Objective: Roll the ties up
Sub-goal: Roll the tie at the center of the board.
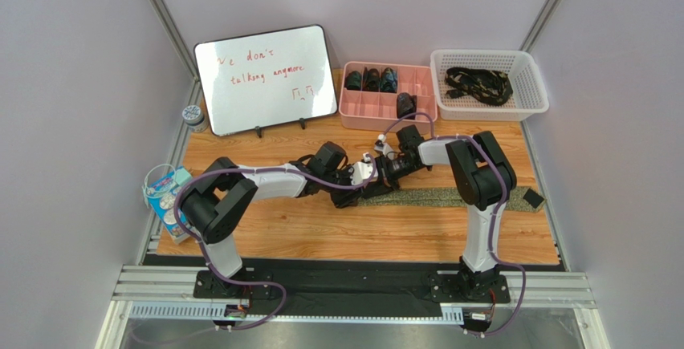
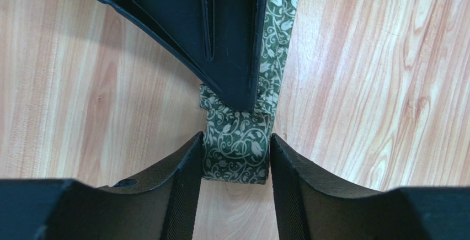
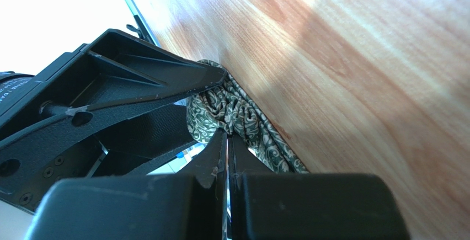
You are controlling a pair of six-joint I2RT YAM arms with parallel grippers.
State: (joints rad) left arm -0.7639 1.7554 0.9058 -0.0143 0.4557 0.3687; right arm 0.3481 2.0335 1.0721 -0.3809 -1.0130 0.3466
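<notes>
A whiteboard [image 1: 266,79] with red writing stands left of a pink divided tray [image 1: 366,111] and a white mesh basket [image 1: 533,91].

An olive-green tie [image 1: 449,197], finely patterned with pale vines, lies flat across the right middle of the frame, black end [image 1: 533,199] at right, left end folded over. Black ties [image 1: 479,84] lie heaped at upper right.

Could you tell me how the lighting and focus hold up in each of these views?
Top view: even light, sharp, no harsh shadows on the table. Left wrist: evenly lit, tie pattern crisp, left fingers slightly soft. Right wrist: upper left corner blown out white, bluish cast on the wood beside it, right fingers blurred.
</notes>
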